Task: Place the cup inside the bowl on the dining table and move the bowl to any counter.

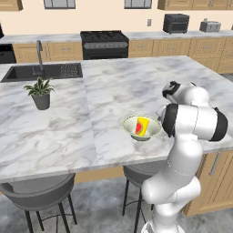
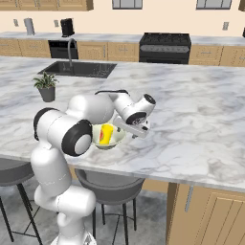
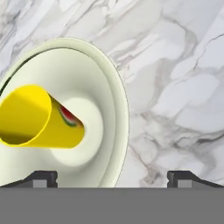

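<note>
In your hand view the cup [image 3: 37, 118] lies on its side in the bowl [image 3: 105, 131], to the left of the pincer [image 3: 113, 178]. Its open mouth faces left and its base, with the red patch, rests in the bowl's middle. You can read no writing or label on the cup or the bowl.

The bowl's right rim falls between the two fingertips [image 3: 43, 178]. These stand wide apart and touch nothing, so the pincer is spread with nothing in it. To the right of the pincer you have bare veined marble of the table [image 3: 175, 87].

In your left base view the bowl [image 1: 141, 128] with the cup [image 1: 142, 126] sits near the table's [image 1: 113, 91] front edge, just left of the arm. A potted plant [image 1: 40, 93] stands well off to the left.
</note>
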You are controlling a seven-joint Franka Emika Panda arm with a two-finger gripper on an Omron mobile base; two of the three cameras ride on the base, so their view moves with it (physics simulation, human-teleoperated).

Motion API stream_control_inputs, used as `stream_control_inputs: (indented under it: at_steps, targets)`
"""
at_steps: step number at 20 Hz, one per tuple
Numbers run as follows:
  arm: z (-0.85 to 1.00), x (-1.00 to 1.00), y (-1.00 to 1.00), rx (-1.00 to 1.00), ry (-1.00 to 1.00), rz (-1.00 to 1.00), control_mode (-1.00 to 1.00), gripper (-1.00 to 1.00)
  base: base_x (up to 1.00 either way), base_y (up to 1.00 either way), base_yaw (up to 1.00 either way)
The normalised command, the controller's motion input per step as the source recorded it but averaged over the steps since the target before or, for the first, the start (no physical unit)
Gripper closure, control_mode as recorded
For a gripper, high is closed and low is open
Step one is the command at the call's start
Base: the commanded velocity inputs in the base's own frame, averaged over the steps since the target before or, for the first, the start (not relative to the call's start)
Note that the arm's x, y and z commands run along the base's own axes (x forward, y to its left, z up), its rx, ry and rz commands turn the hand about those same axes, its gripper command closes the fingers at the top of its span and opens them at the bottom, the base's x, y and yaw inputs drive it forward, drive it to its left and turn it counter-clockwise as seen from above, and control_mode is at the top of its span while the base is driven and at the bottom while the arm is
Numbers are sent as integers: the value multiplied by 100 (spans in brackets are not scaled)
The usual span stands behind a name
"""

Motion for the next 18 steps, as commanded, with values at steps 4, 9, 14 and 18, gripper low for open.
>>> stream_control_inputs:
  at_steps: [4, 9, 14, 18]
  targets:
    - [-17, 0, 0, 0, 0, 0, -100, -100, 0, 0, 0]
    - [-16, 0, 0, 0, 0, 0, -100, -100, 0, 0, 0]
    - [-10, 0, 1, 0, 0, 0, -100, -100, 0, 0, 0]
    - [-9, 0, 9, 0, 0, 0, -100, -100, 0, 0, 0]
